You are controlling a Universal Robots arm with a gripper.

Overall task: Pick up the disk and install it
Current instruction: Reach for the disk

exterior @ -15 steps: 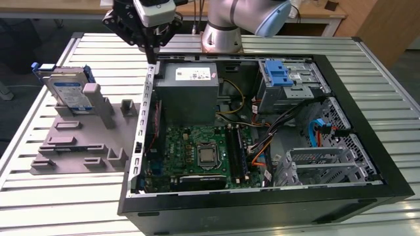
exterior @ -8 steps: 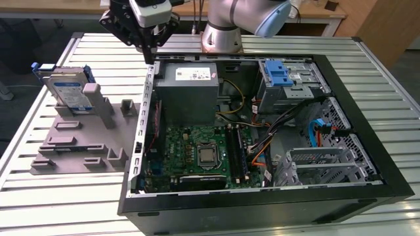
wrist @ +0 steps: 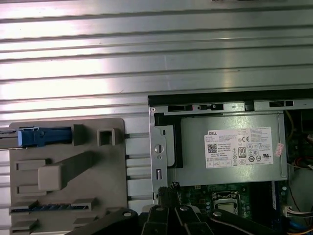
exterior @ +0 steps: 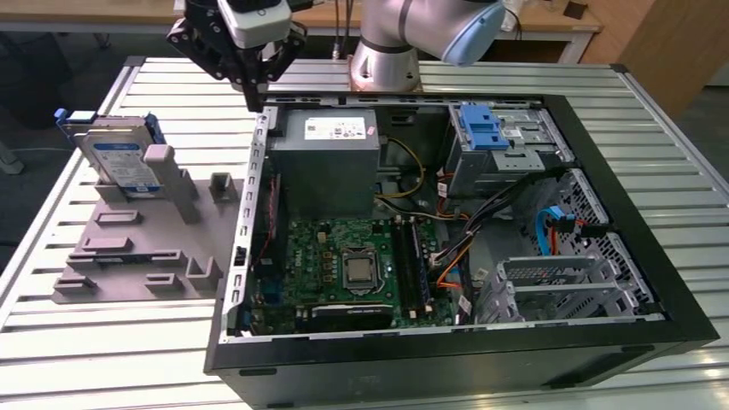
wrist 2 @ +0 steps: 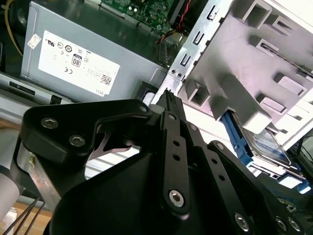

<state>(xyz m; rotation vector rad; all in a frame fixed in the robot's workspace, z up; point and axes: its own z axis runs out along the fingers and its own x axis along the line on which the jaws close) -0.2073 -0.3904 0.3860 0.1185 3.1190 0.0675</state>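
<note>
The disk [exterior: 119, 158], a silver drive with a white-and-blue label in a blue bracket, stands on edge in the grey holder [exterior: 137, 248] at the exterior view's left. Its blue edge also shows in the first wrist view [wrist: 41, 136], and its label and bracket in the second wrist view [wrist 2: 266, 144]. My gripper [exterior: 253, 96] hangs above the back left corner of the open computer case [exterior: 638, 213], to the right of the disk and apart from it. Its black fingers [wrist 2: 168, 105] meet at their tips with nothing between them; they also appear in the first wrist view [wrist: 167, 196].
Inside the case lie a large grey metal box [exterior: 330, 162] with a white sticker, a green board [exterior: 347, 265], cables, and a drive cage with a blue ridged latch [exterior: 484, 128]. The case and the holder rest on a ribbed metal table [exterior: 102, 359]. The arm's base [exterior: 385, 64] stands behind the case.
</note>
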